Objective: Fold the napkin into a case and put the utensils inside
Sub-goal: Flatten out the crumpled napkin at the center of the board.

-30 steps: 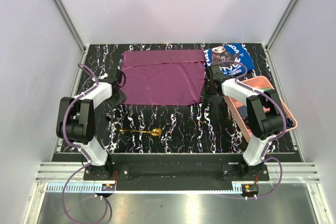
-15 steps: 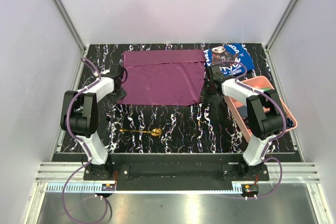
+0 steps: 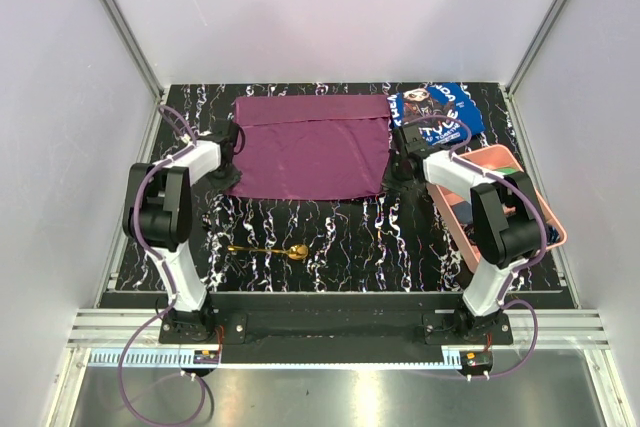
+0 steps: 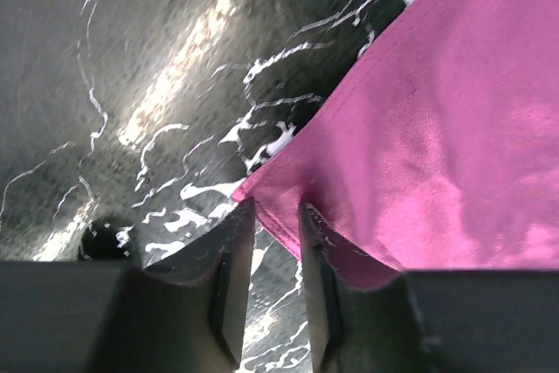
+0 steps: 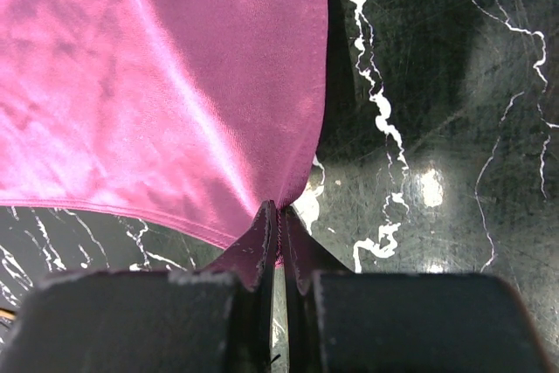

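From above, the napkin (image 3: 312,147) lies spread flat, with the spoon (image 3: 268,249) well off its near edge. On the left wrist, the left gripper (image 4: 275,216) straddles the napkin's near-left corner hem, its fingers narrowly parted. On the right wrist, the right gripper (image 5: 277,216) is pinched tight on the napkin's near-right corner.

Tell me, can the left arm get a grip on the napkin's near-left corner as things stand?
Probably yes. The left gripper sits right at that corner of the napkin, with its jaws apart and the hem lying between them. Nothing else crowds the spot, only bare table.
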Controlling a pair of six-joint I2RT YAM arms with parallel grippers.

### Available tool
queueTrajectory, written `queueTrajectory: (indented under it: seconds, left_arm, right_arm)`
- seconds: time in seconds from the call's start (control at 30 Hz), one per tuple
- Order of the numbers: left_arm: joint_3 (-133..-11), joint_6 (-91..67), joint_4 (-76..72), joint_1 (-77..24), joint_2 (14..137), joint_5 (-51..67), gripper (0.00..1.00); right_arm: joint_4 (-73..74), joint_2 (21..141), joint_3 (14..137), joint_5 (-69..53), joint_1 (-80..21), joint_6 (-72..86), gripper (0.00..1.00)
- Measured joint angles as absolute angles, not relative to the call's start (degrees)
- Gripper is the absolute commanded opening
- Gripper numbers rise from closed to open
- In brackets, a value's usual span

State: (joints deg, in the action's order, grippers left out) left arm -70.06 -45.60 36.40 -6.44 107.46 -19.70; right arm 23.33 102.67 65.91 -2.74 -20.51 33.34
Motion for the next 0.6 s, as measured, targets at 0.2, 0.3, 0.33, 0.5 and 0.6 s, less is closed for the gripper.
queueTrajectory:
  seconds: [0.2,0.3,0.33,0.5,0.6]
  left_arm:
    - [-69.8,-45.1,35.4,-5.5,107.4,-19.5,0.04]
    - [-67.5,-44.3,32.9,-5.2,105.7,-19.1,0.0]
    - [-66.4,-43.9,32.4,-5.1,104.9,-18.9,0.0]
    - [-61.4,-41.8,31.0,-5.1,98.8,-17.1,0.0]
    - [-60.1,-40.2,30.3,-5.0,93.2,-15.2,0.0]
  right_arm:
    - [23.3,100.1,65.1,-2.7,-20.5,33.3,0.0]
    - [23.0,99.6,65.0,-2.7,-20.5,33.2,0.0]
    - [22.9,99.6,65.0,-2.7,-20.5,33.2,0.0]
    - [22.7,99.6,65.0,-3.5,-20.5,32.6,0.0]
    - [22.6,99.3,65.0,-4.4,-20.5,31.2,0.0]
